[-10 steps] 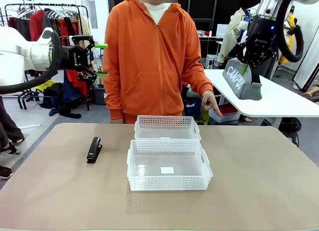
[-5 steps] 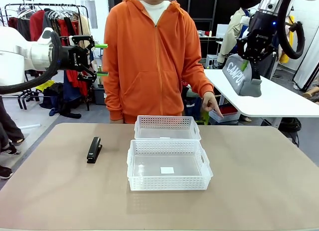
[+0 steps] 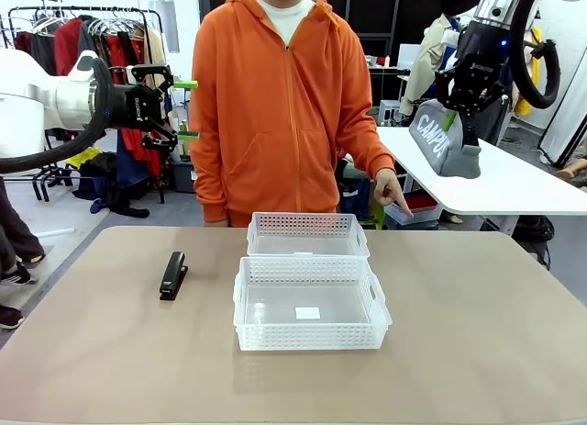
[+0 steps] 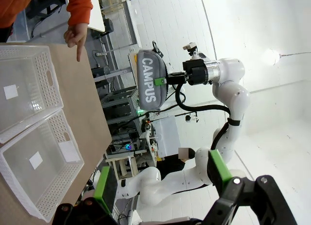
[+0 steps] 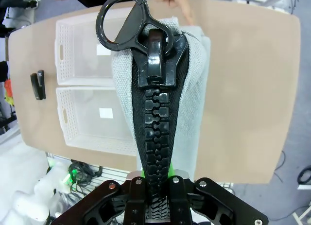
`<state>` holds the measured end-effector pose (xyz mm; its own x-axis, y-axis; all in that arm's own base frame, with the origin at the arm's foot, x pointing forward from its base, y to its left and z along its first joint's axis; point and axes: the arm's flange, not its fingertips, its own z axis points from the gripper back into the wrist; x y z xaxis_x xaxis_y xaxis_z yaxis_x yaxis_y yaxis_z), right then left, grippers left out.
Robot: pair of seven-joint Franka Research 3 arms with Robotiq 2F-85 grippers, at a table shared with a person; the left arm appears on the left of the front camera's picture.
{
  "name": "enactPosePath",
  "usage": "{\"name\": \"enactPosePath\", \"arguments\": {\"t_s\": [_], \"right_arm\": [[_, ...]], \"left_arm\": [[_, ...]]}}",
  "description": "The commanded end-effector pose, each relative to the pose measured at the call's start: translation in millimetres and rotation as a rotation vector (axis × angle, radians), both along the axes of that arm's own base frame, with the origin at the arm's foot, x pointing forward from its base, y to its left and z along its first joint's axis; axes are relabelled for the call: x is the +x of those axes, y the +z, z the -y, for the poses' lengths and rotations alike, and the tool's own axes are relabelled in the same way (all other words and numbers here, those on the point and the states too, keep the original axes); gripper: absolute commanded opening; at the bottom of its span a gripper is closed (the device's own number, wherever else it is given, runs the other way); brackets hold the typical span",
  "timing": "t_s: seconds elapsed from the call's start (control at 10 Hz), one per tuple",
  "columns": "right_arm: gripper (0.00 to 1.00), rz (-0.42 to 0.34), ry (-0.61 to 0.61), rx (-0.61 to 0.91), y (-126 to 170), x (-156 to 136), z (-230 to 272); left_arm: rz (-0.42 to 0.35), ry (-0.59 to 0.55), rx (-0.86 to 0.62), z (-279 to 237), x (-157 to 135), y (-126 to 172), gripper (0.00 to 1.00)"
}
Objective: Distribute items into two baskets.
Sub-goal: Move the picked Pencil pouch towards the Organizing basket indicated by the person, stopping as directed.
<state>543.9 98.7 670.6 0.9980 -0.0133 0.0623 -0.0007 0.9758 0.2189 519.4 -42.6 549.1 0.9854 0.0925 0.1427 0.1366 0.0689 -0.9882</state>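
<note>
Pouch lettering legible from front; wrist view shows right gripper pinching zip.

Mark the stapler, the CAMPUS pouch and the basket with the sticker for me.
black stapler (image 3: pixel 172 275), front view, middle of its body.
grey CAMPUS pouch (image 3: pixel 441 144), front view, its lettered side.
stickered basket (image 3: pixel 312 337), front view, its near lattice wall.

2 white arms, black cables, black grippers (green pads).

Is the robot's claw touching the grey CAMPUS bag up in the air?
Touching. In the right wrist view the right gripper is shut on the grey pouch, pinching its black zip edge.
</note>
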Motion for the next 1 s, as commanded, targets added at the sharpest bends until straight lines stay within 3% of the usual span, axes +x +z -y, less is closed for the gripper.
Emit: {"name": "enactPosePath", "arguments": {"t_s": [0.0, 0.9], "right_arm": [[0.00, 0.003, 0.001, -0.003, 2.0, -2.0, -0.2], [0.00, 0.003, 0.001, -0.003, 2.0, -2.0, -0.2]], "left_arm": [[0.003, 0.002, -0.002, -1.8, -0.4, 1.6, 1.00], [0.003, 0.002, -0.002, -1.8, -0.4, 1.6, 1.00]]}}
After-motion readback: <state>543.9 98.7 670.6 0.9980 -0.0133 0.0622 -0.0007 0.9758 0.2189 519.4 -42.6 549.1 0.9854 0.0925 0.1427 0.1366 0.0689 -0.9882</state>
